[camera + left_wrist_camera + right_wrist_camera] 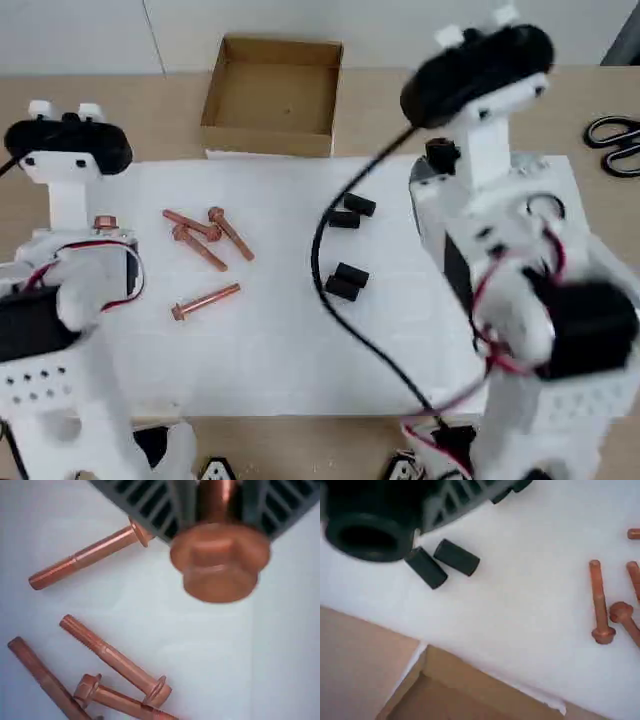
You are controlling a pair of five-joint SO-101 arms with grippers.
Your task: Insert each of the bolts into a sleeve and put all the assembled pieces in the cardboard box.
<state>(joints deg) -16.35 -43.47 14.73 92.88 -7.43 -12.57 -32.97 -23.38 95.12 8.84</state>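
Jaws of the left gripper [215, 502] are clamped on the shank of a held bolt [220, 562]. Its ribbed dark fingers [145, 502] sit on either side of the copper shaft. The flanged head hangs clear below them, above the white sheet [280, 350], at the sheet's left edge in the high view.

Just right of that arm, four loose bolts [200, 247] lie flat on the sheet. Three are bunched together, heads close and shanks crossing or touching. The fourth, a lone bolt [205, 301], lies apart nearer the arms' bases.

Further back, off the sheet on the table [150, 110], stands the cardboard box [270, 140] with its open top up.

Toward the middle right, four loose sleeves [351, 273] rest on the sheet in two pairs. Each pair lies side by side and touching, and the two pairs are well apart from each other.

The right gripper [407, 517] is closed on a held sleeve [367, 535]. This black tube is gripped by its side, and its open bore faces the wrist camera. It hangs above the sheet beside one pair of sleeves, near the box's corner.

At the far right, scissors [612, 142] lie on the table.
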